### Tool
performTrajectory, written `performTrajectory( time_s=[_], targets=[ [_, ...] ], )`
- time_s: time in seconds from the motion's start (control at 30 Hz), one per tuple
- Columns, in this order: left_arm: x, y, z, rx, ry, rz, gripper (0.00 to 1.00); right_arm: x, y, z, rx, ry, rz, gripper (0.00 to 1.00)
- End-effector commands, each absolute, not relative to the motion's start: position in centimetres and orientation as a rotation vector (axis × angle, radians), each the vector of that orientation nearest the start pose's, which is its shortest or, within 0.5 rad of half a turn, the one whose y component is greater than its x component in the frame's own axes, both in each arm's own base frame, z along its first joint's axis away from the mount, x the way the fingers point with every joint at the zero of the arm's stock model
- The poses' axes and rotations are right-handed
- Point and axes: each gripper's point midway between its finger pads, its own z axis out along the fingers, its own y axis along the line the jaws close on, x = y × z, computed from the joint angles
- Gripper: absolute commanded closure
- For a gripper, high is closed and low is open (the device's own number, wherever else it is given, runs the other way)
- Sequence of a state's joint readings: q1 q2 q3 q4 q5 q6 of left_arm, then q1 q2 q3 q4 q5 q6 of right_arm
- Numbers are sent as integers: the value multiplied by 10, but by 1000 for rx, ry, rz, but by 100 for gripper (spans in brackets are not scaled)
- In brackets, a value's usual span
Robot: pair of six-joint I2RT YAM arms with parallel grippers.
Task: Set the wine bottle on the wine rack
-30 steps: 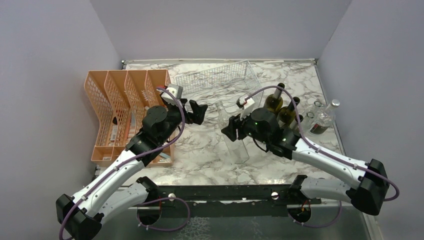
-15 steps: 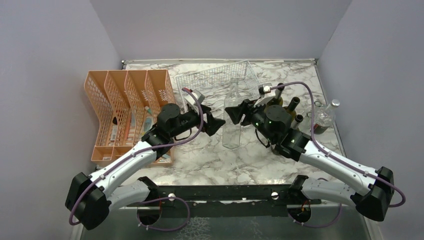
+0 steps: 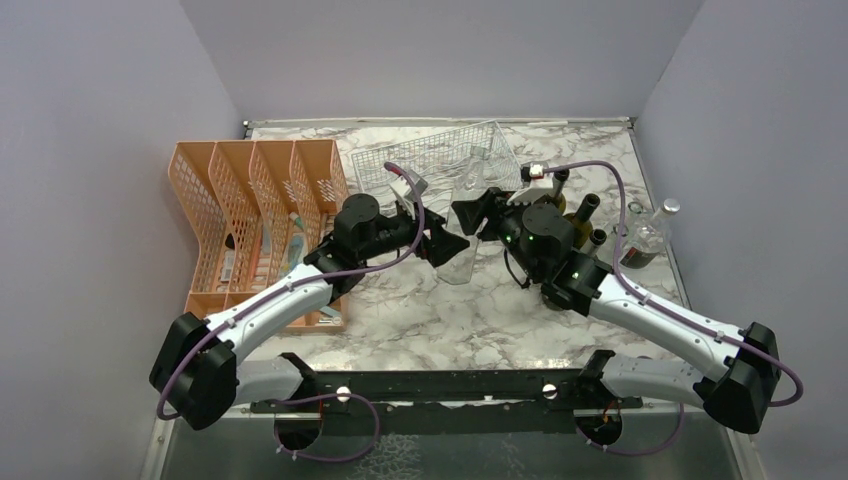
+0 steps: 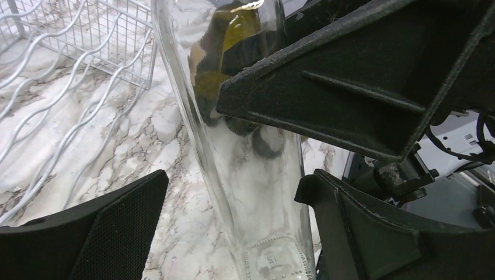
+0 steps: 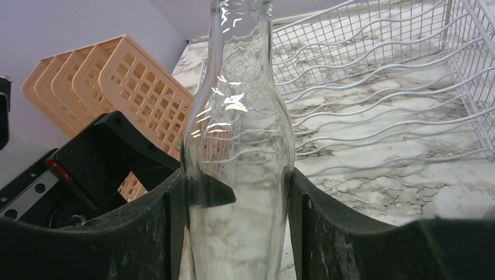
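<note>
Wine bottle (image 3: 460, 255): clear glass, empty, roughly upright, neck toward the far wall. It is held above mid-tabletop, just in front of the near edge of the wine rack (image 3: 430, 160), and is not in any cradle. In the top view its neck overlaps the rack's front wires. The base is clear of the tabletop (image 3: 450, 320).

Right end effector (image 3: 478, 215): clamped on the bottle body below the shoulder. In the right wrist view, one black finger presses each side of the glass (image 5: 236, 157), and the rack's wavy cradles (image 5: 379, 87) lie behind.

Left end effector (image 3: 445, 245): jaws wide, straddling the lower part of the bottle (image 4: 245, 175). In the left wrist view, the left finger (image 4: 105, 233) stands clear of the glass. The other finger (image 4: 362, 233) is just beside or touching it; which one cannot be told. One finger of the right end effector (image 4: 327, 87) crosses the upper right of that view.

Surroundings:
- An orange file organiser (image 3: 235, 220) is left of the rack, with some items in its slots.
- Dark green bottles (image 3: 585, 205) stand right of the right arm.
- A small clear bottle with a silver cap (image 3: 655, 235) stands near the right wall.
</note>
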State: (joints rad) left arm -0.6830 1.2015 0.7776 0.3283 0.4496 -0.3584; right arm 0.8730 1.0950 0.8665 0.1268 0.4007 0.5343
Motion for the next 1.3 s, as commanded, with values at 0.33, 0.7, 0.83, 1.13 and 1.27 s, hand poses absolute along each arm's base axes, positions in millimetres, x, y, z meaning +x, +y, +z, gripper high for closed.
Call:
performTrajectory(
  time_s=[0.33,0.7,0.83,1.13,1.27],
  targets=[
    [230,-341,250,768,1662,-1249,1,286,272,373,161,1510,929,94],
    [249,-331,259,706,1624,-1104,45,280,270,365,135,1573,921,87],
    [259,-321,272,721,1546,-980,95,272,269,359,81,1630,898,75],
    [278,-309,294,889,1326,-688,100,246,242,366,-8,1713,829,27],
    [287,-307,310,978,1203,-546,100,225,224,382,-100,1700,810,25]
  ],
)
